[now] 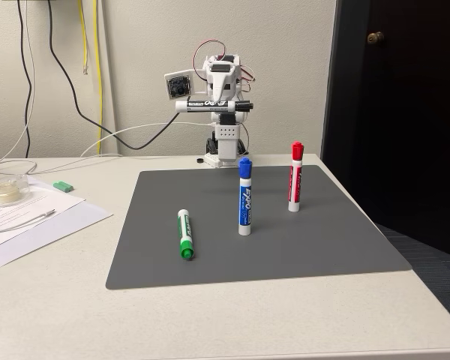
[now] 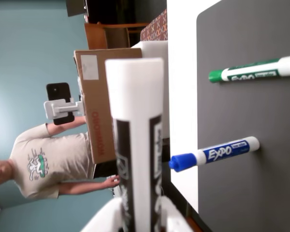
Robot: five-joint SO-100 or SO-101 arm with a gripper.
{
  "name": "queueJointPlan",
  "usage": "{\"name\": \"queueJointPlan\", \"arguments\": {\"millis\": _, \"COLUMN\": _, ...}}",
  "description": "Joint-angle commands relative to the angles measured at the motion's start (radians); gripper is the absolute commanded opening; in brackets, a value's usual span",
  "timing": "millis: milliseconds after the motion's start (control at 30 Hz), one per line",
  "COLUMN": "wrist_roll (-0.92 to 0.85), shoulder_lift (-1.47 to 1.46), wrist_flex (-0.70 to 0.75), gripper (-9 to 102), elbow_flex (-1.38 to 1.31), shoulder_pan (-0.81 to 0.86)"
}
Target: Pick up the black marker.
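In the fixed view the white arm stands folded at the back of the table, and its gripper [image 1: 223,106] is shut on the black marker [image 1: 202,106], which lies level, well above the grey mat [image 1: 315,240], black cap to the right. In the wrist view, which lies on its side, the same black marker [image 2: 137,159] looms close between the white fingers [image 2: 104,220] at the bottom edge. A green-capped marker [image 1: 185,235] [image 2: 253,71] lies flat on the mat. A blue-capped marker [image 1: 244,196] [image 2: 215,154] stands upright on it.
A red-capped marker [image 1: 295,177] stands upright on the mat's right side. Papers [image 1: 30,217] and a clear round dish [image 1: 6,189] lie at the table's left. Cables [image 1: 97,67] hang on the wall. In the wrist view a person [image 2: 43,162] stands beyond a cardboard box [image 2: 94,101].
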Motion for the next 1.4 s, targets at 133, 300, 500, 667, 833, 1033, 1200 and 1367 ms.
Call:
{"name": "queueJointPlan", "arguments": {"millis": 133, "wrist_roll": -0.011, "shoulder_lift": -0.009, "wrist_flex": -0.012, "gripper": 0, "elbow_flex": -0.015, "shoulder_pan": 0.04}}
{"name": "queueJointPlan", "arguments": {"millis": 300, "wrist_roll": -0.098, "shoulder_lift": -0.014, "wrist_flex": -0.005, "gripper": 0, "elbow_flex": -0.015, "shoulder_pan": 0.051}}
{"name": "queueJointPlan", "arguments": {"millis": 500, "wrist_roll": -0.1, "shoulder_lift": -0.011, "wrist_flex": -0.009, "gripper": 0, "elbow_flex": -0.012, "shoulder_pan": 0.054}}
{"name": "queueJointPlan", "arguments": {"millis": 667, "wrist_roll": -0.1, "shoulder_lift": -0.002, "wrist_flex": -0.006, "gripper": 0, "elbow_flex": -0.006, "shoulder_pan": 0.051}}
{"name": "queueJointPlan", "arguments": {"millis": 833, "wrist_roll": -0.1, "shoulder_lift": -0.002, "wrist_flex": -0.006, "gripper": 0, "elbow_flex": -0.006, "shoulder_pan": 0.046}}
{"name": "queueJointPlan", "arguments": {"millis": 1033, "wrist_roll": -0.095, "shoulder_lift": -0.005, "wrist_flex": -0.006, "gripper": 0, "elbow_flex": -0.005, "shoulder_pan": 0.041}}
{"name": "queueJointPlan", "arguments": {"millis": 1200, "wrist_roll": -0.094, "shoulder_lift": -0.003, "wrist_flex": -0.008, "gripper": 0, "elbow_flex": -0.005, "shoulder_pan": 0.041}}
{"name": "queueJointPlan", "arguments": {"millis": 1367, "wrist_roll": -0.094, "shoulder_lift": -0.003, "wrist_flex": -0.008, "gripper": 0, "elbow_flex": -0.005, "shoulder_pan": 0.043}}
